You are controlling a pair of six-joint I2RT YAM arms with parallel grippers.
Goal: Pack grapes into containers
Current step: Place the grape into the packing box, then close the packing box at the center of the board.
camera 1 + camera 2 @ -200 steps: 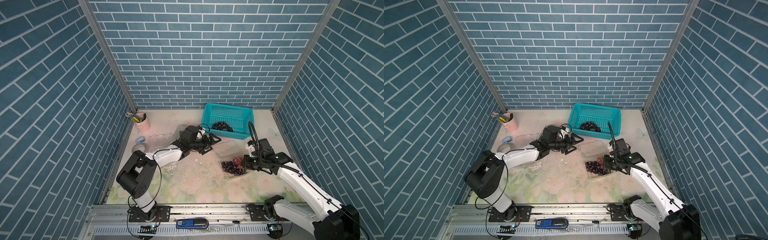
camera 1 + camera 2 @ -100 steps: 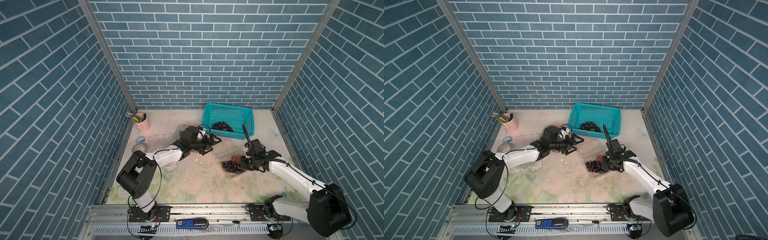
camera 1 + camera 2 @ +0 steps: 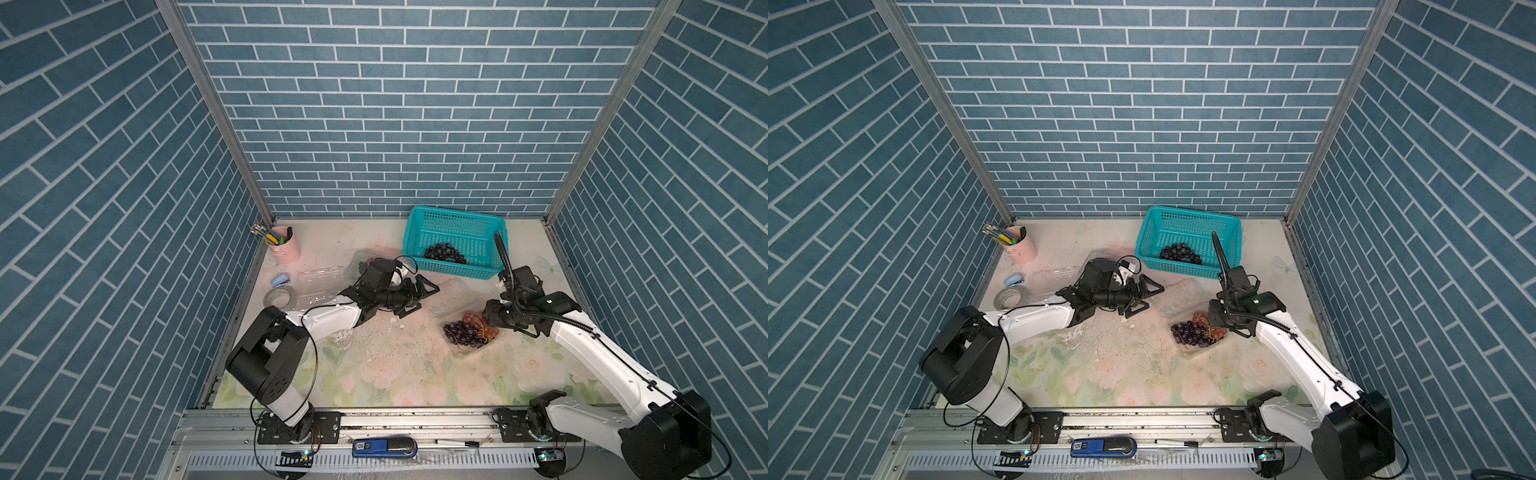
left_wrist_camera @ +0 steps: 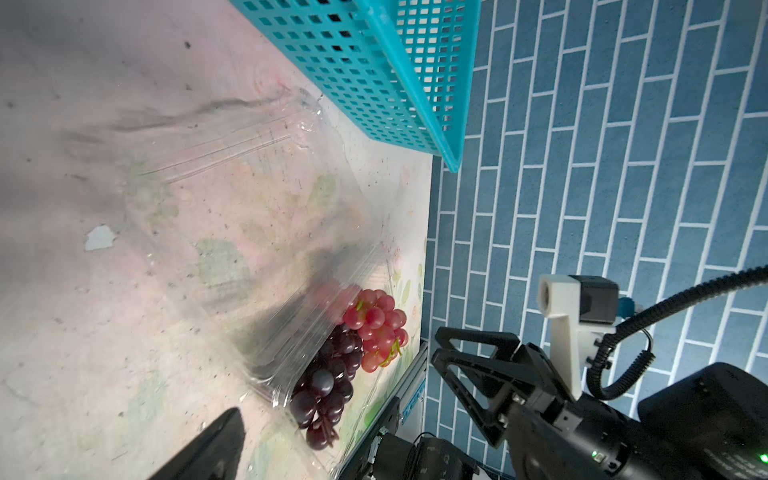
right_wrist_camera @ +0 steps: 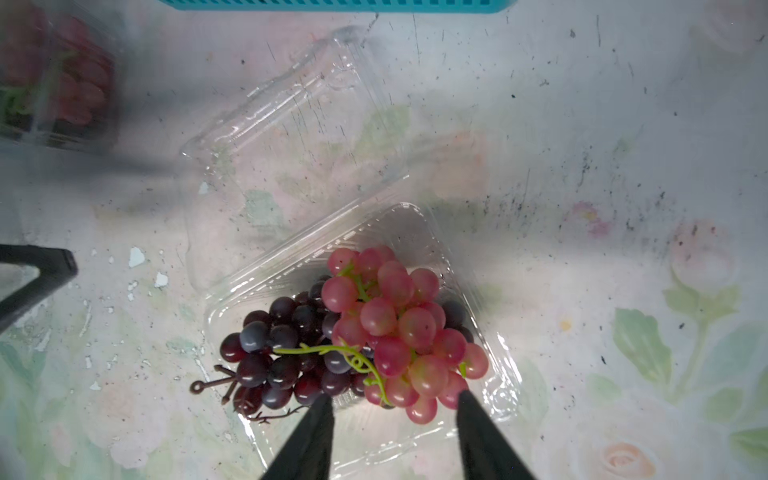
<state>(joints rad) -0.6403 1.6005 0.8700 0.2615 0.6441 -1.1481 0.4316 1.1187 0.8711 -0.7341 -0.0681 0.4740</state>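
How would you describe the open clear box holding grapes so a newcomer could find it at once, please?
Start at the teal basket by the back wall. In front of it, on the robot's right, lies a clear box, lid flat open. Unlike the clear boxes near the pink cup, it lies alone, a dark bunch beside a pink bunch.

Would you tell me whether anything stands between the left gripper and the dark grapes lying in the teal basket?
Yes: the near wall of the teal basket stands between the open left gripper and the dark grapes. From above, nothing visible covers them.
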